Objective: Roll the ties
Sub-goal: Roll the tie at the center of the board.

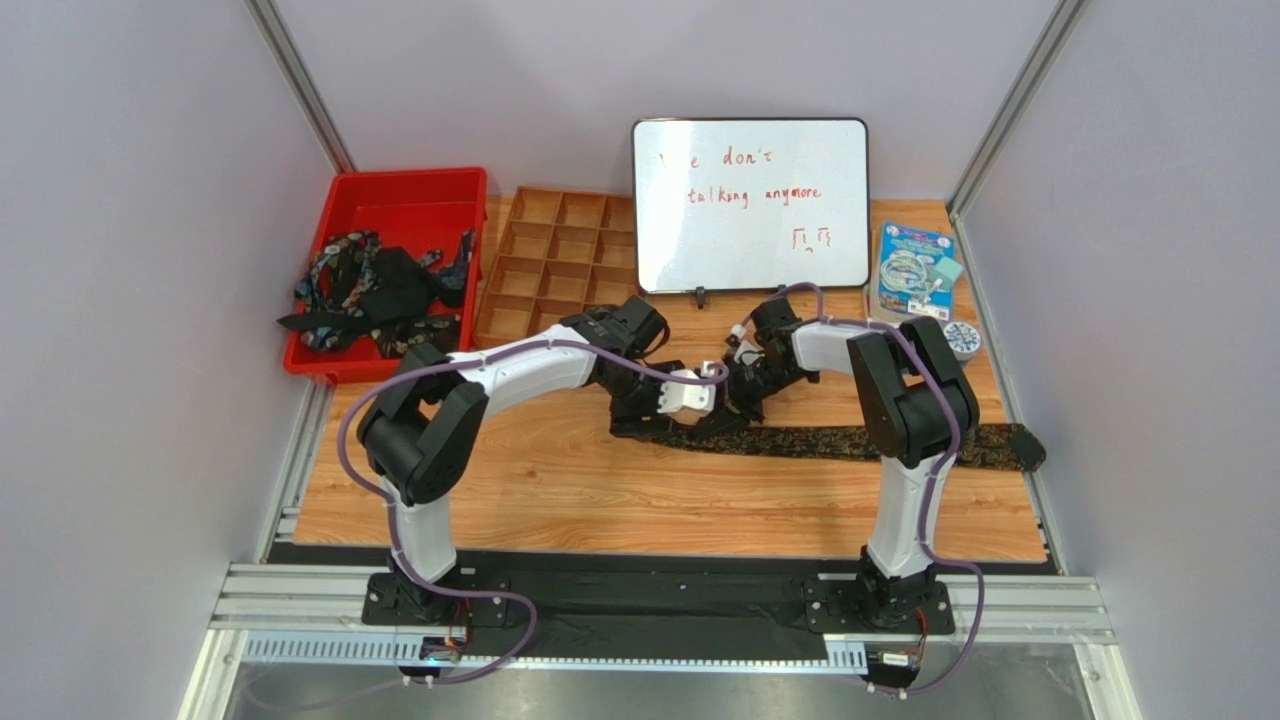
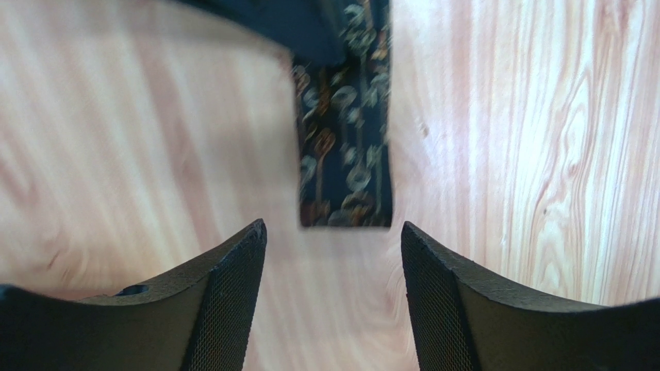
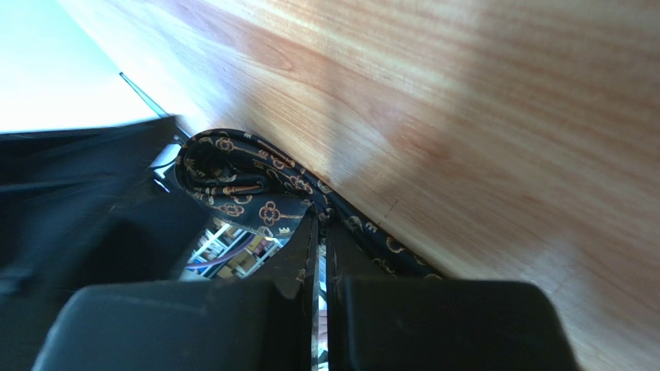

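Right wrist view: right end effector closed, pinching a curled fold of the tie; left end effector spread wide at its flat end on the worktop

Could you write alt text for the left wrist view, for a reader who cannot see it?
A dark necktie with a gold ornamental pattern lies flat on a wooden table, its squared end just ahead of the open left tool. The picture's left side is blurred.
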Controlling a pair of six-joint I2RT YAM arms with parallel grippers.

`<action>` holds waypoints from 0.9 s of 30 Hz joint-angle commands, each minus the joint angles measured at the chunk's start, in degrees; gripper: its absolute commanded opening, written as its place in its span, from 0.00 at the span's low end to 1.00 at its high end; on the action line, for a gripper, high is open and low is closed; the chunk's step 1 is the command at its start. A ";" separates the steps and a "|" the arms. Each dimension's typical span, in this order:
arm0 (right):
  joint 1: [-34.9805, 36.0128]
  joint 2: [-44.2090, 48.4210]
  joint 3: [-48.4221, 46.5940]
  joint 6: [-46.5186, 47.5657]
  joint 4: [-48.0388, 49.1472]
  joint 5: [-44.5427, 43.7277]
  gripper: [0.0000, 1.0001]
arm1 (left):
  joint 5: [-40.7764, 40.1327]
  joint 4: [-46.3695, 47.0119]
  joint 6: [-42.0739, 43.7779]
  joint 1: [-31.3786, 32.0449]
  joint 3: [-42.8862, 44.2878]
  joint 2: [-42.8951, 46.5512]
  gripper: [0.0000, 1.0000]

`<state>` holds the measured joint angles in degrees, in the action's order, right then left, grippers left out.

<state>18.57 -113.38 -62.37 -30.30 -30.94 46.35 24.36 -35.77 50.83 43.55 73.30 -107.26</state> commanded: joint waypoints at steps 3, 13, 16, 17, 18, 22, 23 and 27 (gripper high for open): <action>-0.20 -2.54 -1.70 1.92 -0.61 -5.48 0.00 | 4.82 -0.44 -1.52 -1.27 -0.70 4.08 0.71; -0.11 -3.33 -1.97 2.18 -0.61 -7.50 0.00 | 4.30 -1.49 -3.46 -0.48 3.96 -1.80 0.68; -0.11 -3.51 -2.06 2.36 -0.61 -8.55 0.00 | 4.90 -2.20 -3.28 -0.48 4.13 -1.37 0.58; -0.20 -3.60 -2.14 2.27 -0.53 -8.55 0.00 | 5.26 -2.37 -3.45 -0.40 4.13 -1.02 0.52; -0.02 -3.77 -2.23 2.18 -0.53 -8.64 0.00 | 5.87 -2.46 -3.63 -0.40 4.13 -0.58 0.50; 0.33 -3.86 -2.49 2.09 -0.44 -8.82 0.00 | 6.32 -1.76 -5.12 1.35 5.88 0.13 0.46; 0.24 -3.86 -2.49 2.00 -0.44 -8.73 0.00 | 6.23 -1.67 -6.26 1.71 6.41 -0.22 0.46; 0.50 -3.95 -2.49 1.83 -0.53 -8.64 0.00 | 6.49 -1.24 -8.63 3.21 8.79 -2.25 0.45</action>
<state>18.70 -114.67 -64.53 -29.34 -32.77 45.15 28.01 -38.00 45.41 44.88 78.24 -108.81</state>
